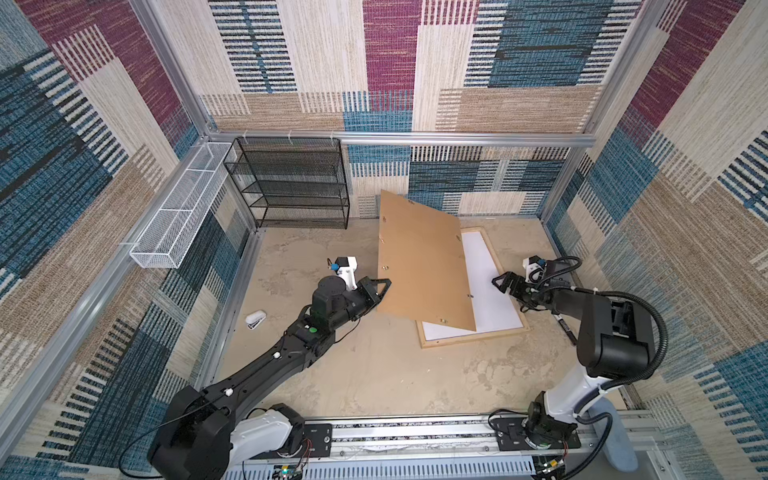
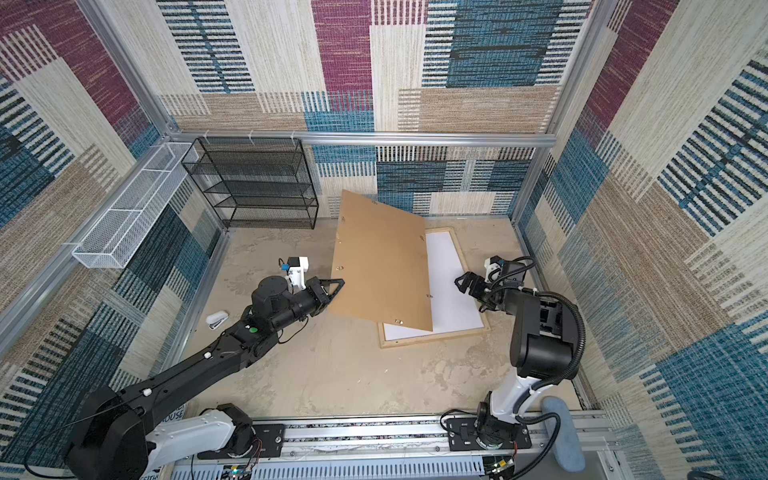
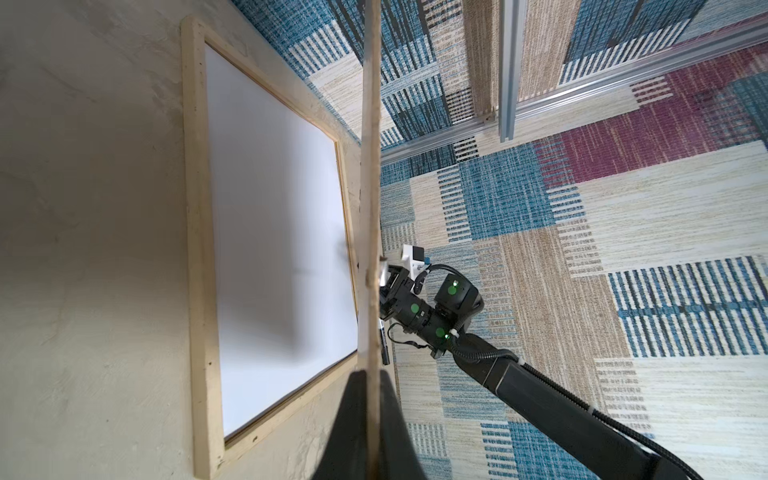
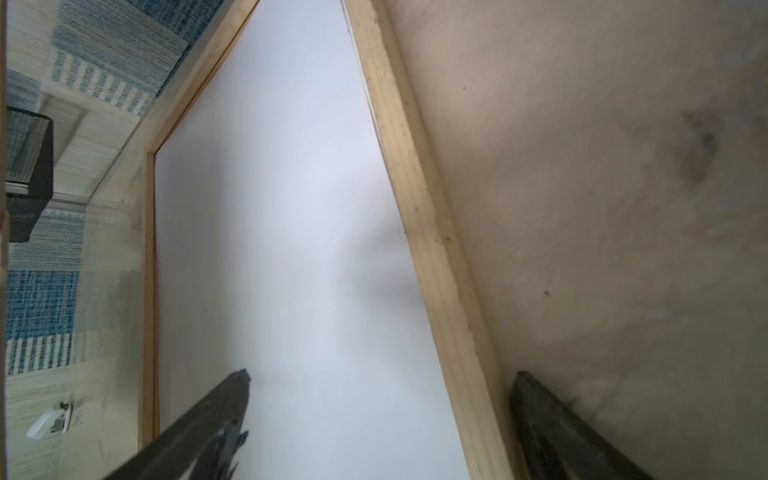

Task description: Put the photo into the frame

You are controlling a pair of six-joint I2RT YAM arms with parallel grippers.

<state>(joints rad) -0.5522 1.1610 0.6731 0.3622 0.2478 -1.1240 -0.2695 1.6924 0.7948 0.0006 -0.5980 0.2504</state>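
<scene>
While the left arm stretches low toward 1 o'clock, the left gripper (image 1: 384,286) is pressed together on the 9 o'clock edge of the brown backing board (image 1: 419,266), which it holds tilted, the 5 o'clock corner low over the frame (image 1: 473,336). The right arm is bent at the elbow; the right gripper (image 1: 500,281) hangs with claws spread across the frame's 3 o'clock rail. At 11 o'clock stands a black mesh shelf (image 1: 291,183). The frame — thin pale wood — lies flat at 3 o'clock on the table (image 1: 374,374) and holds a plain white sheet (image 1: 492,299); whether this is the photo face down, I cannot tell.
</scene>
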